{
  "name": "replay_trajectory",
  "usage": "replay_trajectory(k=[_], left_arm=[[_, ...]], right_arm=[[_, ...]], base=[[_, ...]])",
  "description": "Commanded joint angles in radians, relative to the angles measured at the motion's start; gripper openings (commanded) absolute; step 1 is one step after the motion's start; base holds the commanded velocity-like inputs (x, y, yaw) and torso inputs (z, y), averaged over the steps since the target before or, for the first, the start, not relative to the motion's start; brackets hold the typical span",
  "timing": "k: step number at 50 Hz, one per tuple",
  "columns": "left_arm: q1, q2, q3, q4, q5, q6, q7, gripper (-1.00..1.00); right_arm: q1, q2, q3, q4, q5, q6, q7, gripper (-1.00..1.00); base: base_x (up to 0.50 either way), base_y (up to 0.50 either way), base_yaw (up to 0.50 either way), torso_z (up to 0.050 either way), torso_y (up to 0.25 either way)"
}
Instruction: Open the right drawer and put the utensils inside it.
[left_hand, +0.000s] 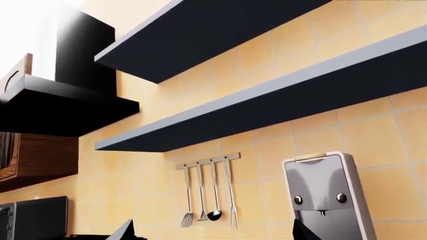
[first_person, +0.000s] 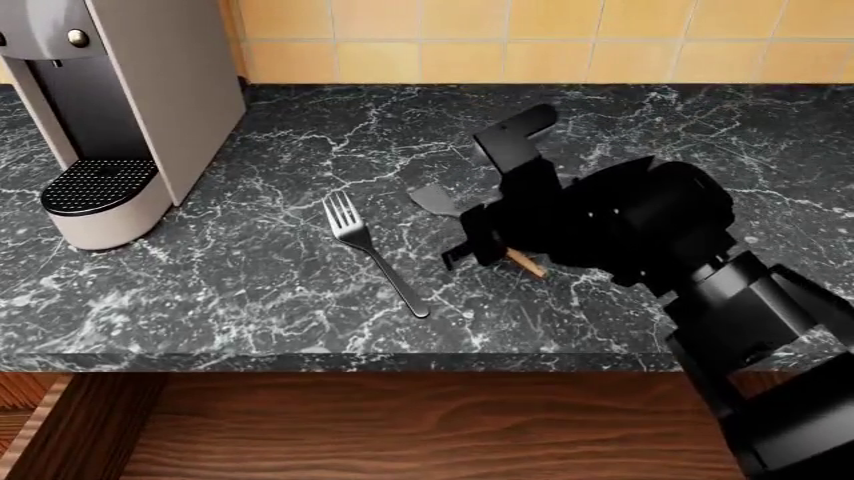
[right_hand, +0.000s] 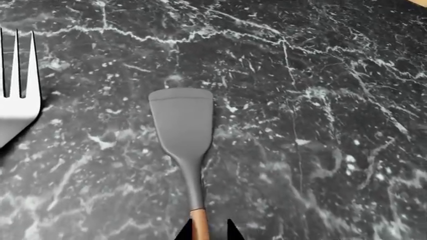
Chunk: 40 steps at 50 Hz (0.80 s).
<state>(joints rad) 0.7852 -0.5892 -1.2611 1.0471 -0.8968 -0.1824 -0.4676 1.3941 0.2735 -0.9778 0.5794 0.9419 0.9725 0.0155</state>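
Observation:
A spatula (right_hand: 181, 125) with a flat grey head and wooden handle lies on the black marble counter (first_person: 267, 300). My right gripper (right_hand: 208, 232) straddles the wooden handle; its jaws are narrow, with a gap showing on one side. In the head view the right gripper (first_person: 497, 248) covers the middle of the spatula (first_person: 434, 198). The grey fork (first_person: 374, 250) lies just left of it, its tines also in the right wrist view (right_hand: 17, 105). Below the counter edge the right drawer (first_person: 400, 430) stands pulled out, showing its wood-grain bottom. My left gripper (left_hand: 212, 232) is open, raised, and holds nothing.
A coffee machine (first_person: 120, 110) stands at the counter's back left, also seen in the left wrist view (left_hand: 327, 195). That view also shows dark wall shelves (left_hand: 267, 105), a rail of hanging tools (left_hand: 208, 195) and a range hood (left_hand: 60, 100).

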Motion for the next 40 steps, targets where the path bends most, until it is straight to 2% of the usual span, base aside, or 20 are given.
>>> replay_trajectory(k=[1,23,31,40], left_arm=[[0.0,0.008,-0.011,0.0,-0.005,0.003,0.009,1.0],[0.0,0.009,-0.026,0.0,-0.018,0.002,0.014,1.0],[0.0,0.005,-0.025,0.0,-0.02,0.003,0.011,1.0],[0.0,-0.01,-0.055,0.0,-0.049,-0.002,0.011,1.0]], right_arm=[[-0.002,0.021,-0.027,-0.071,-0.008,0.029,0.019,-1.0],[-0.005,0.079,0.004,-0.187,0.041,0.04,0.017,-1.0],[0.04,0.118,0.079,-0.211,0.011,0.022,0.196,-1.0],[0.062,0.249,0.164,-0.455,0.114,0.146,0.341,-1.0]], base=[[0.0,0.0,0.0,0.0,0.0],[0.0,0.0,0.0,0.0,0.0],[0.0,0.0,0.0,0.0,0.0],[0.0,0.0,0.0,0.0,0.0]])
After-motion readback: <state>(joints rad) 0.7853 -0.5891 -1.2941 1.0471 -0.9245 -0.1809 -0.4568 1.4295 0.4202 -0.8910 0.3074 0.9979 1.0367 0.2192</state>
